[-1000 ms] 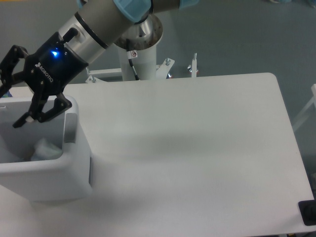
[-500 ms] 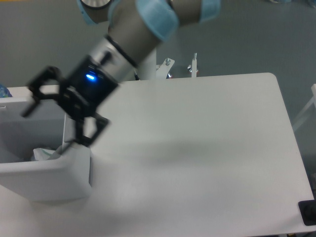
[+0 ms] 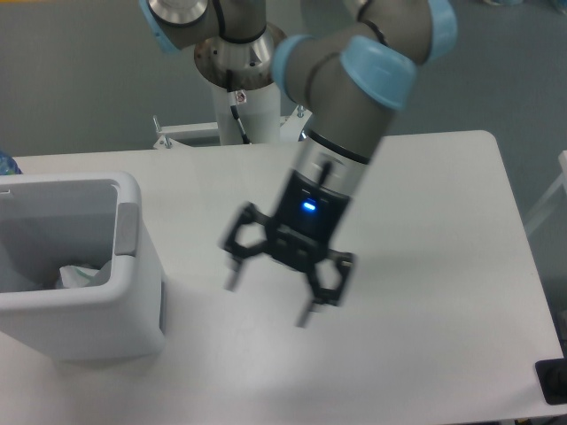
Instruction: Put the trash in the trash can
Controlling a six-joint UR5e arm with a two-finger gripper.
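Note:
The white boxy trash can point(image 3: 133, 292) stands at the left edge of the table. Inside it, at the bottom near the right wall, lies a crumpled translucent white wrapper point(image 3: 81, 275), a piece of the trash. A small blue-tinted bit of the clear bottle point(image 3: 6, 164) shows at the far left edge behind the can. My gripper point(image 3: 267, 299) hangs over the middle of the table, well to the right of the can, motion-blurred, its black fingers point(image 3: 307, 312) spread open with nothing between them.
The white table point(image 3: 425, 266) reaches to its right edge near the rounded far corner. The arm's white pedestal point(image 3: 252, 106) and metal brackets point(image 3: 345, 119) stand behind the table's far edge. A black object point(image 3: 554, 381) sits at the bottom right corner.
The gripper has swung from above the trash can's opening rightward to over the table's middle, staying open and empty. The wrapper lies in the can as before.

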